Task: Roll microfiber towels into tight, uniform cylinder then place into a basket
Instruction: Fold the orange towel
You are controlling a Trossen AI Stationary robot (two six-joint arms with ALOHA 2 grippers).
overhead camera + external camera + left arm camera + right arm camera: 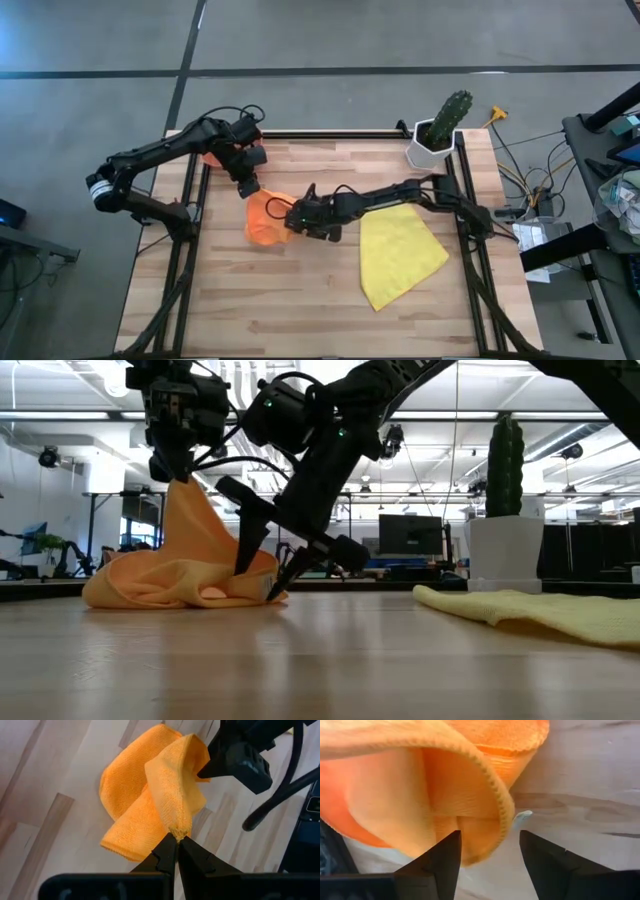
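Here we see the left gripper (pixel 177 839) pinching a corner of the orange towel (pixel 264 218) and lifting it off the wooden table (pixel 300 310). The right gripper (pixel 487 855), fingers partly open, sits low against the towel's edge. The yellow towel (pixel 398 255) lies flat nearby, beside a potted cactus (pixel 440 128).

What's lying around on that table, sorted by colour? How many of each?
Orange: 1, the orange towel, a corner pinched by the left gripper
Yellow: 1, the yellow towel
White and green: 1, the cactus pot
Reddish, half hidden behind the left arm: 1, the basket
Total: 4
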